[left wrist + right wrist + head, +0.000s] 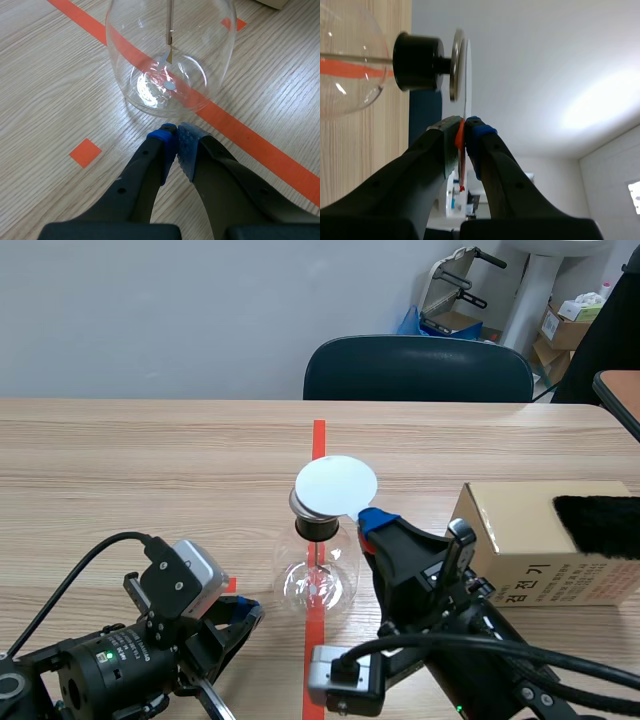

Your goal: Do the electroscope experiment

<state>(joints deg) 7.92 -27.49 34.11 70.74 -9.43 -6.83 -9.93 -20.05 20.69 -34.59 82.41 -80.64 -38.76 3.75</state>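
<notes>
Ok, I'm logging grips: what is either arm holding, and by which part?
The right gripper pinches the thin white round disc by its edge. The left gripper holds nothing, its jaws shut.

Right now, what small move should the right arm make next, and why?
Probably ease the white disc down flat onto the metal plate: the right tool is shut on the disc, which appears to lie against the plate, so contact looks made.
</notes>
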